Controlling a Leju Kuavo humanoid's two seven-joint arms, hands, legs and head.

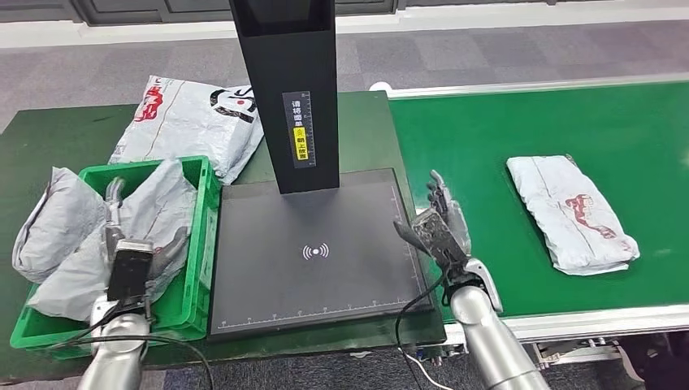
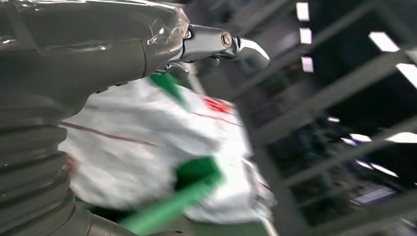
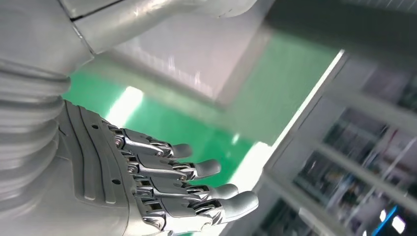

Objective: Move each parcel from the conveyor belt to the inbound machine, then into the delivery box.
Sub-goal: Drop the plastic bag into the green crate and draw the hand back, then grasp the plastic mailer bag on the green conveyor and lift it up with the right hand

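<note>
Hovering empty over delivery box (image 1: 199, 244) at near left: left hand (image 1: 130, 260), fingers apart above stowed parcels. Moving spread beside inbound machine (image 1: 317, 252): right hand (image 1: 439, 227), left of parcel (image 1: 573, 213) lying on conveyor belt (image 1: 487, 162).

On your right in the head view, one grey parcel (image 1: 571, 214) with red print lies flat on the green conveyor belt (image 1: 487, 162), its long side running toward the lower right. At centre you see the inbound machine (image 1: 313, 252): a dark flat plate with a white wireless mark, and a black column rising from its back edge bearing a yellow label. Nothing rests on the plate. At lower left, the green delivery box (image 1: 199, 244) holds two crumpled grey parcels (image 1: 65, 223) that bulge over its rim. Another grey parcel with red and black print (image 1: 191, 122) lies behind the box at upper left.
</note>
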